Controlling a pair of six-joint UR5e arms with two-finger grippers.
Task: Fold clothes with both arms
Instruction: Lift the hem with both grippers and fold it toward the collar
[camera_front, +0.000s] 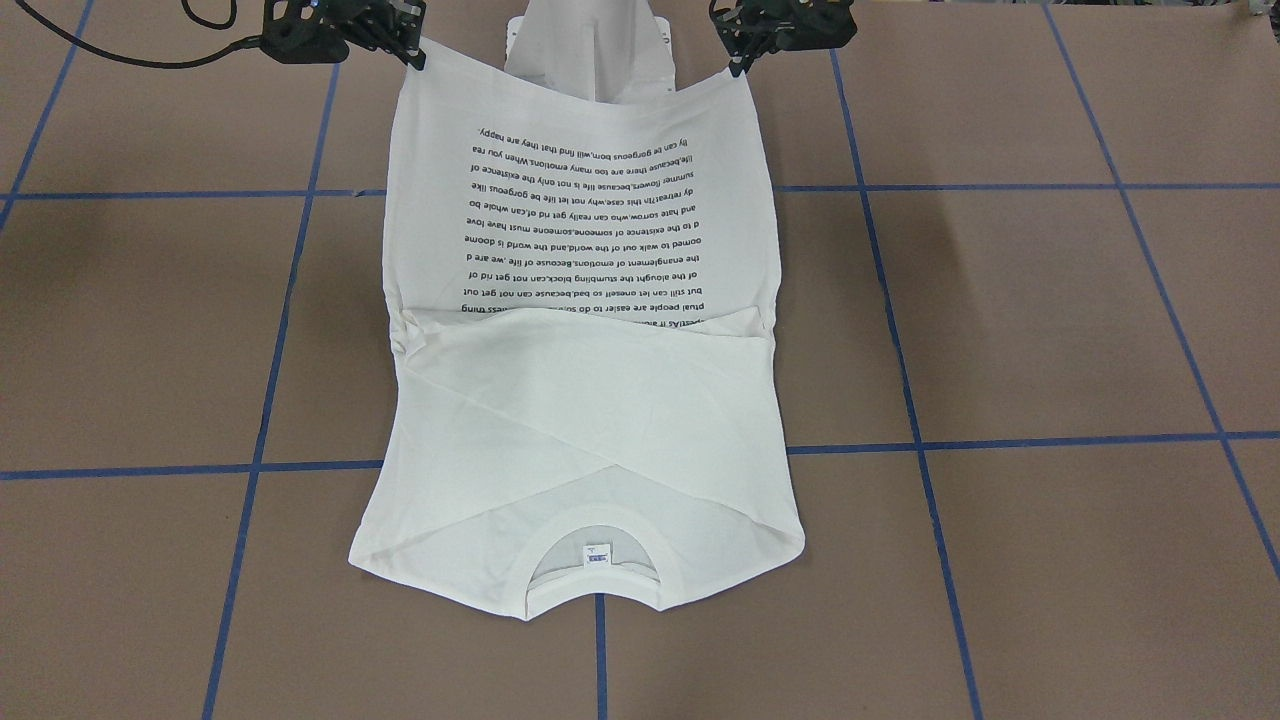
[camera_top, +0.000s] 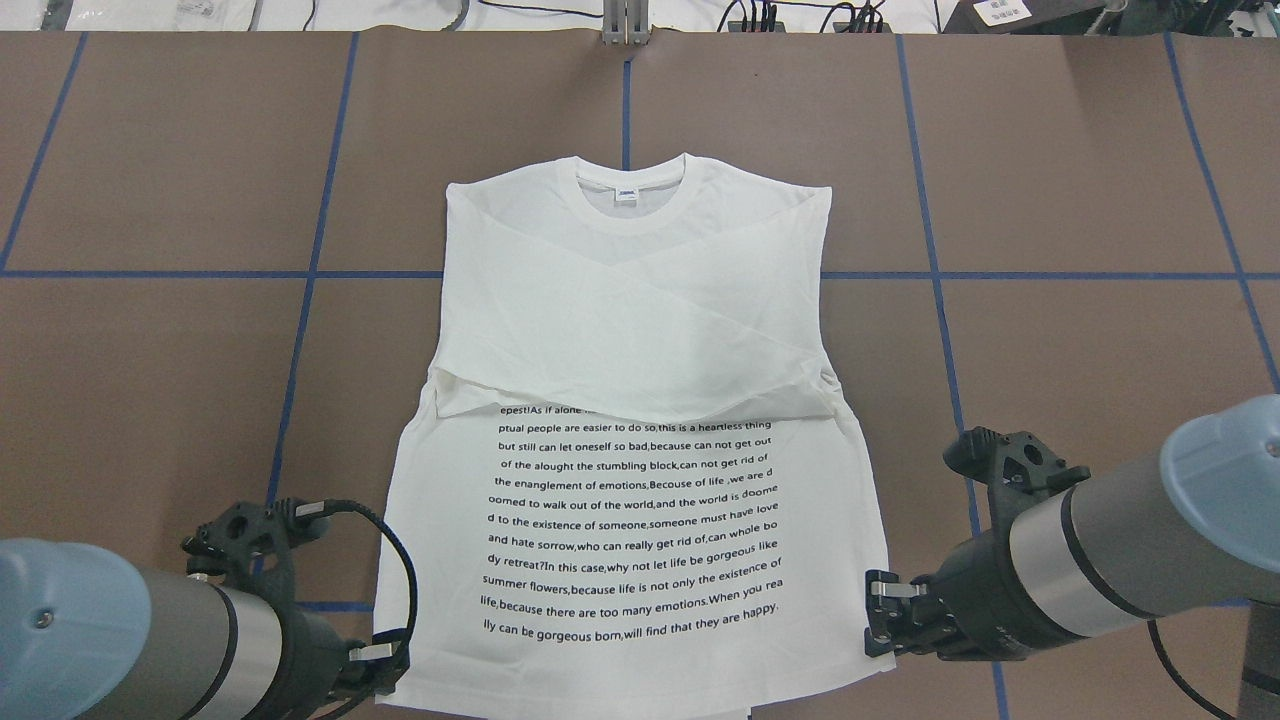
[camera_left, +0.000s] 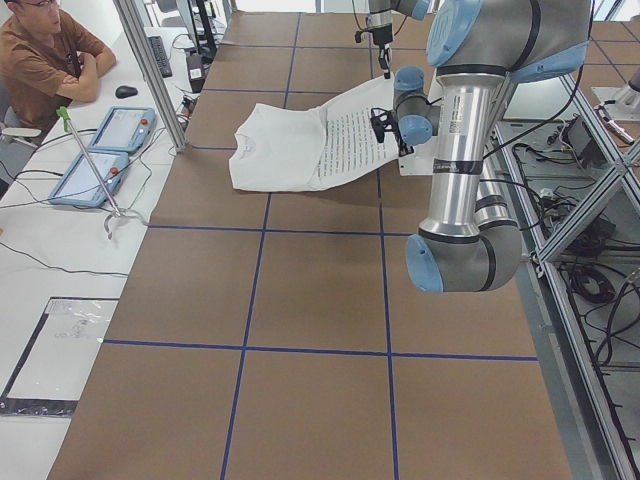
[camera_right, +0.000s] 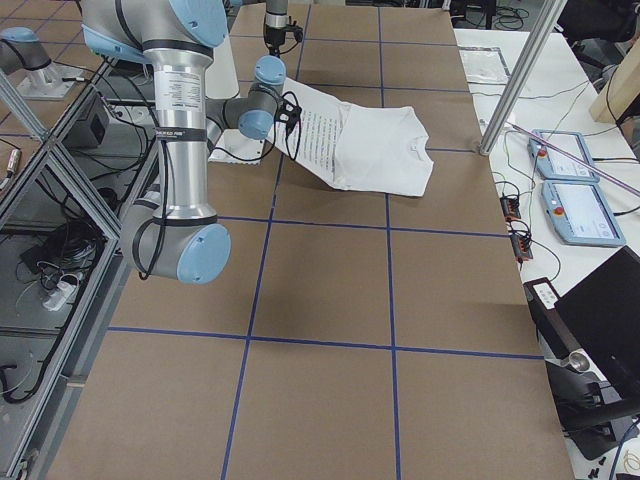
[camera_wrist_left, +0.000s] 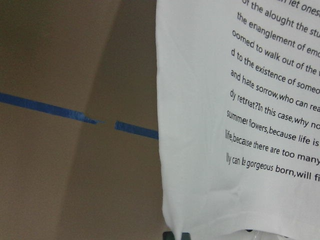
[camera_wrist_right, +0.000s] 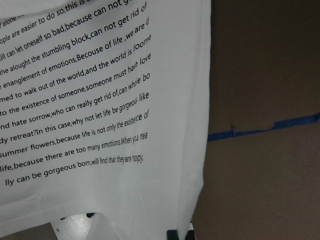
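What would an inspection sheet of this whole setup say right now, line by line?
Surface: brown table with blue tape grid.
Job's things: white shirt, sleeves folded across chest, collar far from robot, hem lifted.
Clutter: nothing seen.
Grippers: left gripper and right gripper each shut on a hem corner.
Cables: black cable loops at left wrist.
Surroundings: white pedestal base; seated person beside two teach pendants.

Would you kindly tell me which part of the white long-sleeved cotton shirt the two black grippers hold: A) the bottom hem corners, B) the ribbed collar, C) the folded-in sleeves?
A: the left gripper and right gripper each pinch a hem corner of the white cotton shirt, while its ribbed collar lies flat at the far end.
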